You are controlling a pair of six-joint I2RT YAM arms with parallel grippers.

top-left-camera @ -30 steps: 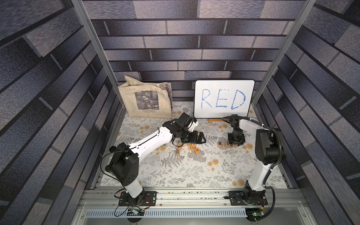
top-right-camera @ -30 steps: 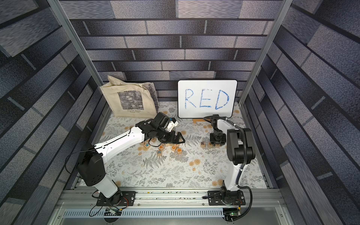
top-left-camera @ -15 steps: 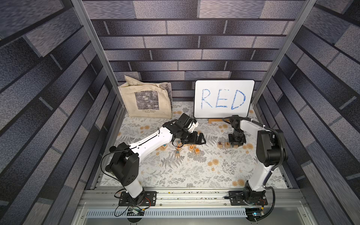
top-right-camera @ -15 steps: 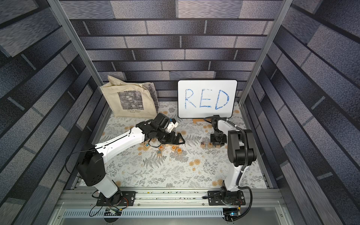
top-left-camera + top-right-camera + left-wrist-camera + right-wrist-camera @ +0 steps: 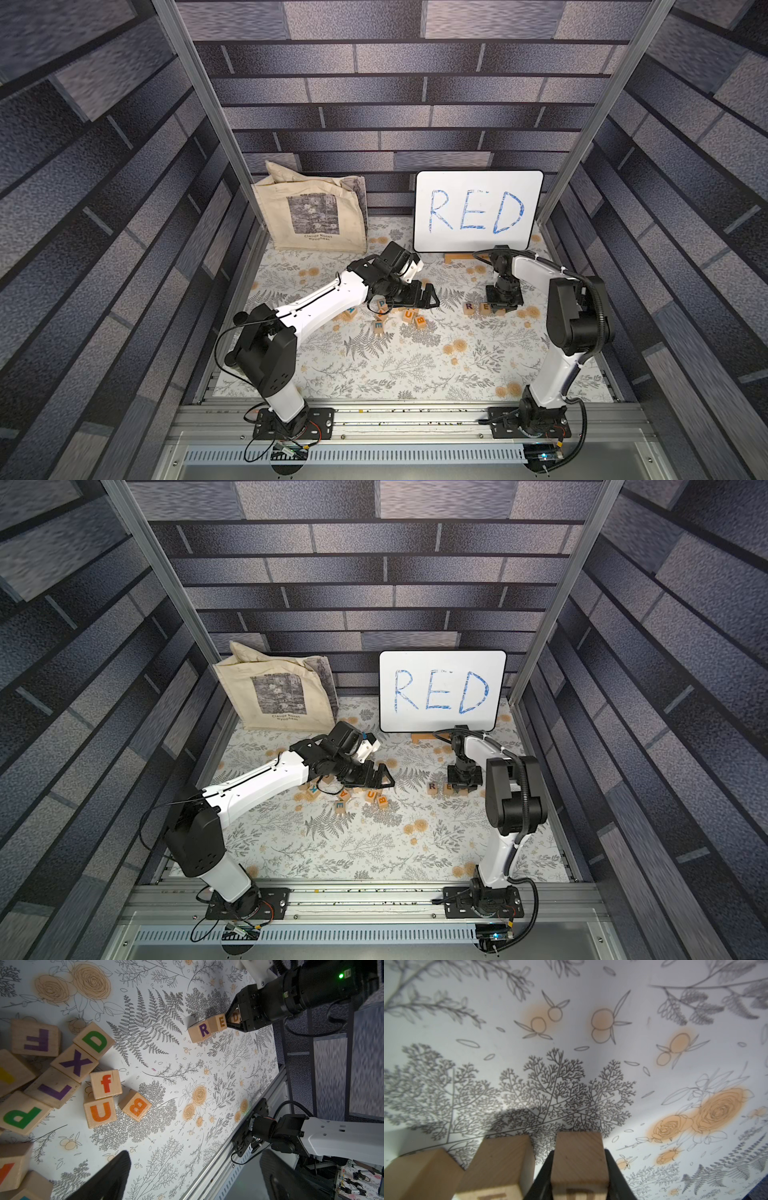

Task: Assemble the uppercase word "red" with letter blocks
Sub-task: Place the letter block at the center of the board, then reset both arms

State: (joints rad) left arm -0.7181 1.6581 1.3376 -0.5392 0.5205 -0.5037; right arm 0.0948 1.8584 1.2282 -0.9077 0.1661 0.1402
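Across the white table cover printed with grey ferns and orange flowers [image 5: 415, 374], only one thing had changed in the last second. The right gripper [image 5: 503, 302] had drawn its jaws in and clamped the pale wooden cube with the orange D [image 5: 579, 1159], which sat level with its neighbours at the row's end. The white-and-black right arm [image 5: 536, 270] stood folded, its wrist pointing straight down over that cube. The white-and-black left arm [image 5: 324, 303] stretched low. Its left gripper [image 5: 434, 297] was spread wide and empty above the heap of spare letter cubes [image 5: 390, 316]. Just beside the clamped D, across a slim gap, sat the orange E cube [image 5: 222, 1022], with the purple R cube [image 5: 202, 1030] close against it beyond. The word already read whole, so I judged this grip a final closing-up.
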